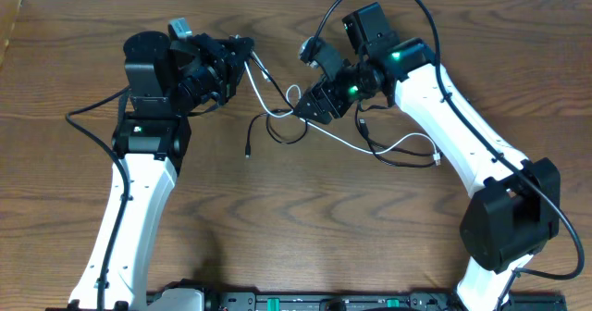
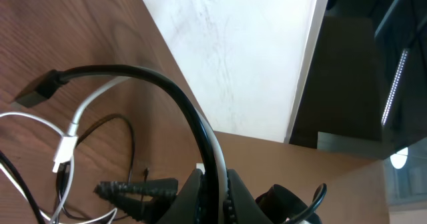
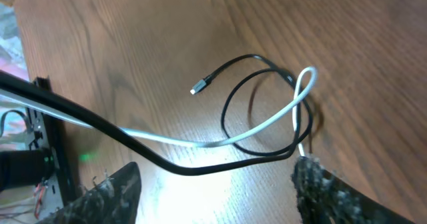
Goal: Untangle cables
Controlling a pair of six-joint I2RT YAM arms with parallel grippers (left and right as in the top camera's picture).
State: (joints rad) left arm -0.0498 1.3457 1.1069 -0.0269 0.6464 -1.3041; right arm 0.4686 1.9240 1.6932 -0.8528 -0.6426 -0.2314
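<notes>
Tangle of white cable (image 3: 267, 121) and black cable (image 3: 223, 73) lies on the tabletop (image 1: 277, 218) below the right fingers (image 3: 320, 184) — those are spread wide, white cord passing below one. Well left of the right fingers, the left fingers (image 2: 137, 189) are clenched — can't tell whether on a cord.

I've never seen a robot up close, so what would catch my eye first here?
The left arm and right arm, white with black heads, lean in over a wooden table and nearly meet toward its far side. Between them a white cable and a black cable lie looped together.
</notes>
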